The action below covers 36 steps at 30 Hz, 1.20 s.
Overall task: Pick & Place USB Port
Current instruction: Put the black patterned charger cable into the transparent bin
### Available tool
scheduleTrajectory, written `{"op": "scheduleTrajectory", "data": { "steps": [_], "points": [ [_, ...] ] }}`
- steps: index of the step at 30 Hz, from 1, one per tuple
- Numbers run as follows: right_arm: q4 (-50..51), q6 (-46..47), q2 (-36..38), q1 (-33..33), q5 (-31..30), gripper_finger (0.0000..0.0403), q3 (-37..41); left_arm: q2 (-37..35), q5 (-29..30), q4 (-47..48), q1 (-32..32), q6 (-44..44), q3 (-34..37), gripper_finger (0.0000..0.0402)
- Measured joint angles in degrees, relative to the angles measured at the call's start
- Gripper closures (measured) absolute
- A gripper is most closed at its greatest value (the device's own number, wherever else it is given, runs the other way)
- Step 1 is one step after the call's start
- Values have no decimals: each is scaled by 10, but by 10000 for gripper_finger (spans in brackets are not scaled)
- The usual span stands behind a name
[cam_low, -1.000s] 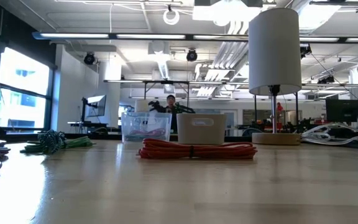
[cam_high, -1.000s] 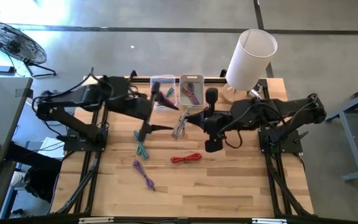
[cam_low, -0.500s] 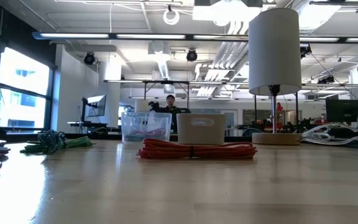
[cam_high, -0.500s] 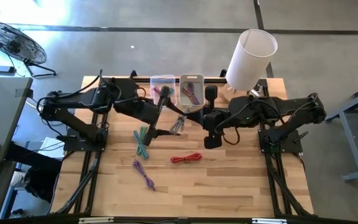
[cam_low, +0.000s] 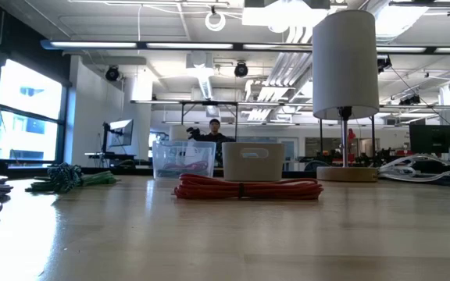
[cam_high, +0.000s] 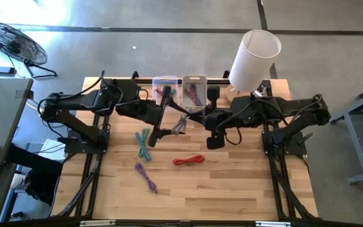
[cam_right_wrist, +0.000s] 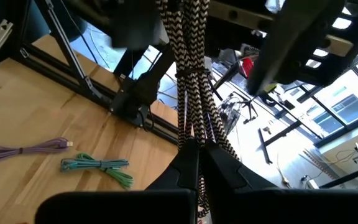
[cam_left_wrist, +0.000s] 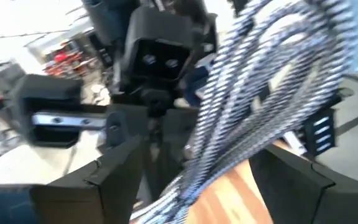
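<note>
A black-and-white braided USB cable bundle hangs in the air above the table's middle, between my two grippers. My right gripper comes in from the table's right, roughly level, and is shut on the bundle. My left gripper comes in level from the left and is open, with one finger on each side of the bundle. In the high view the left gripper faces the right gripper at close range. Neither gripper shows in the low view. My right gripper pinches several strands of the bundle together between its two fingers. It comes from the table's right, pointing slightly down. The bundle is lifted clear of the table and stretches away from the fingers toward my left gripper. My left gripper's open fingers flank the bundle; whether they touch it I cannot tell.
On the wood lie a red cable, a green cable and a purple cable. A clear bin and a white bin holding cables stand at the far edge. A white lamp stands at the far right.
My left gripper has rolled and moved toward the table's right, closing in on the hanging bundle until its open fingers stand around it. My right gripper has kept its hold on the bundle, which stays clear of the table.
</note>
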<state>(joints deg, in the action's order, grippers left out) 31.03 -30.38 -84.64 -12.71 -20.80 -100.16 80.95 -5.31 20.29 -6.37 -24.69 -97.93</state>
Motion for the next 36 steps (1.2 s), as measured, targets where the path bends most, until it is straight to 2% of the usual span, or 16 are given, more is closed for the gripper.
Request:
{"op": "scheduleTrajectory", "data": {
  "steps": [4, 7, 9, 11, 14, 18, 23, 31, 36],
  "points": [
    [0, -1, 0, 0, 0, 403, 0, 0, 26, -1, 0, -13, 0, 188],
    [0, -4, 0, 0, -1, 403, 0, 0, 40, 0, 0, -21, 0, 269],
    [2, -5, 0, 0, 0, 403, 0, 0, 46, 0, 0, -26, 0, 343],
    [4, -5, 0, 0, -2, 403, 1, 0, 54, 0, 0, -31, 0, 379],
    [7, -5, 0, 0, -6, 403, 1, -1, 88, 3, -1, -40, 0, 385],
    [11, 14, 0, 2, -8, 400, 1, -1, 92, 5, -1, -36, 0, 388],
    [12, 51, 0, 3, -27, 369, 1, -5, 113, 23, 0, -37, 0, 388],
    [15, 91, 16, 3, -32, 287, 0, -83, 196, 148, 2, -71, 0, 388],
    [30, 100, 23, 2, -65, 265, 0, -150, 205, 265, 53, -67, 0, 388]
  ]
}}
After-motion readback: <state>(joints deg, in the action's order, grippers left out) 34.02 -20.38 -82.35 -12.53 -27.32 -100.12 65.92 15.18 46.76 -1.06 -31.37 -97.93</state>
